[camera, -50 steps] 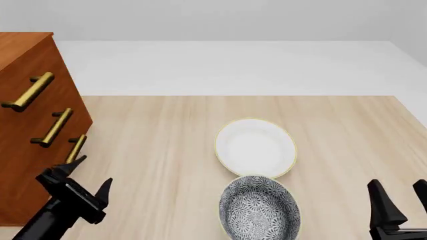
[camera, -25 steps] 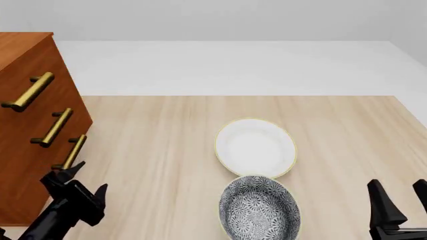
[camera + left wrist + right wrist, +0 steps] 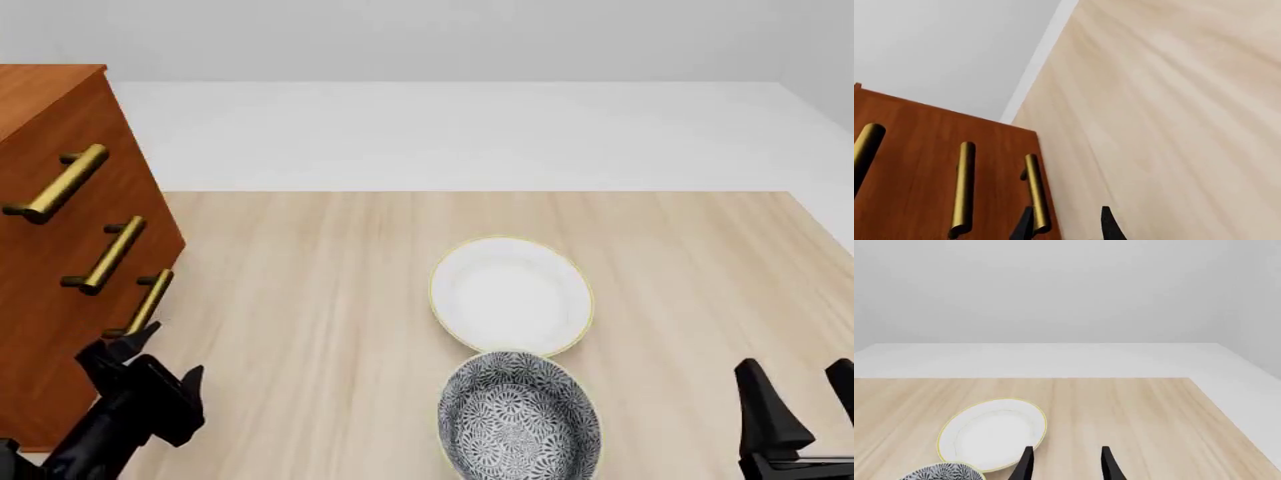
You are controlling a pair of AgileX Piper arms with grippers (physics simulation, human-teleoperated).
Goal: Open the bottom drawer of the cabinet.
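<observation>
The cabinet is a tall reddish-brown chest at the table's left edge with three brass bar handles. The bottom drawer's handle is the lowest one. My left gripper is open, just below and in front of that handle. In the left wrist view the bottom handle reaches down between the jaws of the left gripper, close beside one finger. I see no gap at the drawer. My right gripper is open and empty at the front right; it also shows in the right wrist view.
A white plate lies mid-table, with a grey patterned bowl just in front of it. Both show in the right wrist view, the plate and the bowl. The two upper handles are above.
My left gripper has moved left and closer to the cabinet, up to the bottom handle. The right arm and the bowls have not moved.
</observation>
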